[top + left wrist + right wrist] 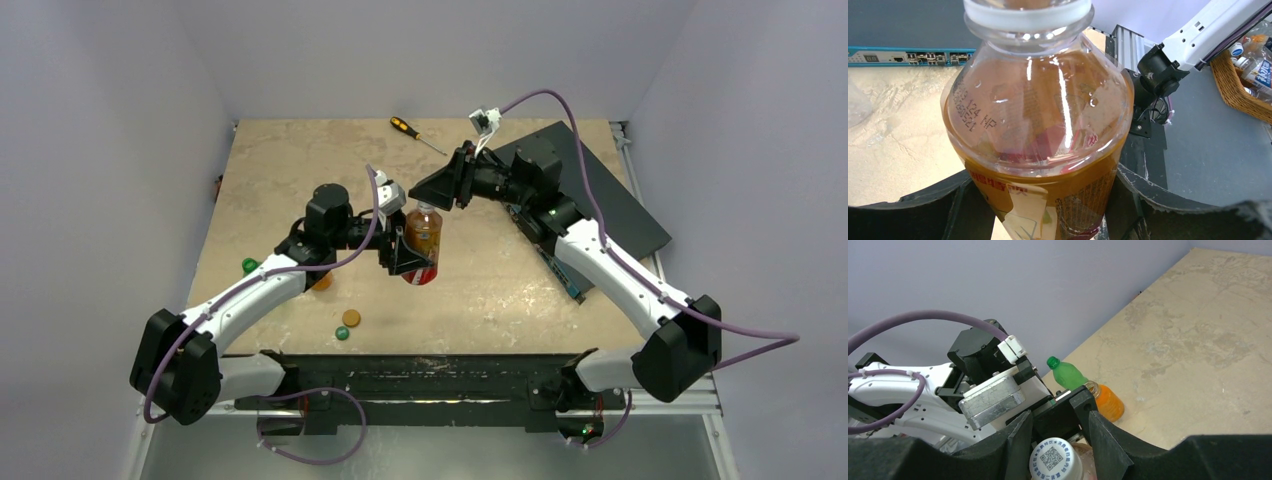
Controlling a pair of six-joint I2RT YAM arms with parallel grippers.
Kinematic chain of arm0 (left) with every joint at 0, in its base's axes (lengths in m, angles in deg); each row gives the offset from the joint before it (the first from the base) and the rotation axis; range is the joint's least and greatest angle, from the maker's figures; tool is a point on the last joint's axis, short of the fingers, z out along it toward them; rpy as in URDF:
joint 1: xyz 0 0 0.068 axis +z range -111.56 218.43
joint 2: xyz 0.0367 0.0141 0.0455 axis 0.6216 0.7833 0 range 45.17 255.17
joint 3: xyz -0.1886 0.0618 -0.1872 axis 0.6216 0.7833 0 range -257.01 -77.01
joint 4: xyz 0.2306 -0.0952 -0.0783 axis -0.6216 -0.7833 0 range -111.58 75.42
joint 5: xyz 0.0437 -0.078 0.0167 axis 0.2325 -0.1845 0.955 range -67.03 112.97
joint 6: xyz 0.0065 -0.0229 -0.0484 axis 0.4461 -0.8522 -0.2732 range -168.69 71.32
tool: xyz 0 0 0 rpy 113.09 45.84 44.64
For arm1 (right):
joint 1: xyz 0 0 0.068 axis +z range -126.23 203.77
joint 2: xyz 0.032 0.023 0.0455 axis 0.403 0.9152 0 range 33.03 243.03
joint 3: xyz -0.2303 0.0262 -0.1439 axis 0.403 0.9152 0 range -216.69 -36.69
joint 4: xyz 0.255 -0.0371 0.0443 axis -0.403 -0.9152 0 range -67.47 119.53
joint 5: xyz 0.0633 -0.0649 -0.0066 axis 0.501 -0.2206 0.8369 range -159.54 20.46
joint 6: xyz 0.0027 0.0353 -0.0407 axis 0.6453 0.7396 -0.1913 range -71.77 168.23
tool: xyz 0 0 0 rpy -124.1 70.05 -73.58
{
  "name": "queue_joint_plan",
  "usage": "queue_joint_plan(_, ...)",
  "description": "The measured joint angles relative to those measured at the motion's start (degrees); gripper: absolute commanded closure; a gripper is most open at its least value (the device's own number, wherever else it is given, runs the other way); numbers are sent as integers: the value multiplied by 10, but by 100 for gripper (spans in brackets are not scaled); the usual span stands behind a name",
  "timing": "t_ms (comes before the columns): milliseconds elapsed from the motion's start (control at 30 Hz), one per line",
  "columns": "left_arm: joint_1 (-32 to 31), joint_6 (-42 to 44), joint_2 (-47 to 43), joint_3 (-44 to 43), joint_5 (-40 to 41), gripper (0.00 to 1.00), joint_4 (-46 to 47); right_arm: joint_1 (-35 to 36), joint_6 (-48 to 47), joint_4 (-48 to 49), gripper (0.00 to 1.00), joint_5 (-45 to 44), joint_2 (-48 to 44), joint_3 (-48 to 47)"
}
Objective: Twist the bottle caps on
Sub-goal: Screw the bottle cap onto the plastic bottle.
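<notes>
Where left tool (408, 258) grips, amber bottle (1038, 125), QR-printed cap (1055, 462)

The space is enclosed by plain lavender walls (420, 50). A beige marbled tabletop (300, 170) is evenly lit, and a dark grey board (630, 205) is laid over its right rear corner.

I'm watching the amber bottle (422, 240) standing roughly upright at the centre of the top view, with a white cap (1055, 460) sitting on its neck. Left of it, a capped green bottle (1068, 374) is standing beside an uncapped orange bottle (1108, 402). An orange cap (351, 318) and a dark green cap (342, 333) are lying loose, lower left of centre.
</notes>
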Motion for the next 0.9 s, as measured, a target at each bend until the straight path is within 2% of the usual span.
queue_joint_plan(233, 0, 4, 0, 0, 3, 100, -3, 0, -2, -15, 36, -12, -9, 0)
queue_joint_plan(600, 0, 3, 0, 0, -20, 100, -4, 0, -50, -52, 40, -43, -31, -3)
queue_joint_plan(900, 0, -2, 6, -4, -56, 100, -5, 0, -98, -70, 40, -1, -43, -3)
